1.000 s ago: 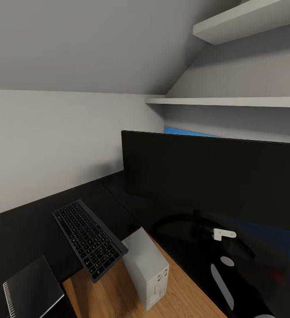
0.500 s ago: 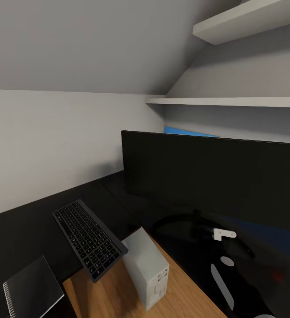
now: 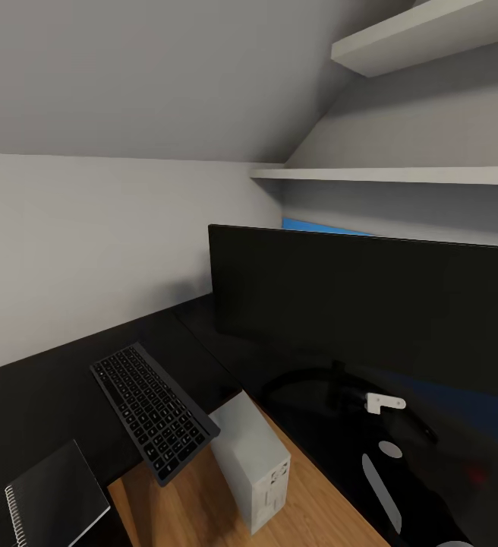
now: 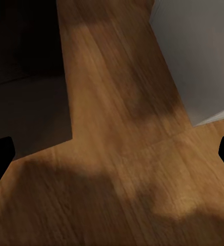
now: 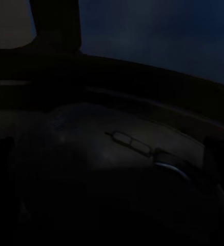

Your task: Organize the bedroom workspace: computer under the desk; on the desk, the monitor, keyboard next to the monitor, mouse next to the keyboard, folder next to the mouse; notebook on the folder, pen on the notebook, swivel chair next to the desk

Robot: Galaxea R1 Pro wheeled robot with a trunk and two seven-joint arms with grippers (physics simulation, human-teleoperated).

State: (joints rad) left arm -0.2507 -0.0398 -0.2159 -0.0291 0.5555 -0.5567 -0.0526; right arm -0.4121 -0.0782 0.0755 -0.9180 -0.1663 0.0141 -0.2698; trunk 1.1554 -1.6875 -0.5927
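The right hand (image 5: 112, 169) sits low over the mouse (image 5: 117, 159), its dark fingers just showing either side of the rounded shell; I can't tell whether they have closed on it, the shot is so dim. The left hand (image 4: 112, 148) hangs wide open and empty above the wooden floor (image 4: 117, 169). Out from there, the monitor (image 3: 363, 304) stands on the black counter (image 3: 44, 387), the keyboard (image 3: 154, 410) lies apart from it with one corner over the counter's edge, the notebook (image 3: 52, 497) is nearer still, and the computer (image 3: 253, 456) is on the floor in the counter's inner corner. I'd judge the mouse step is in hand; next it needs a firm grip, then setting down beside the keyboard.
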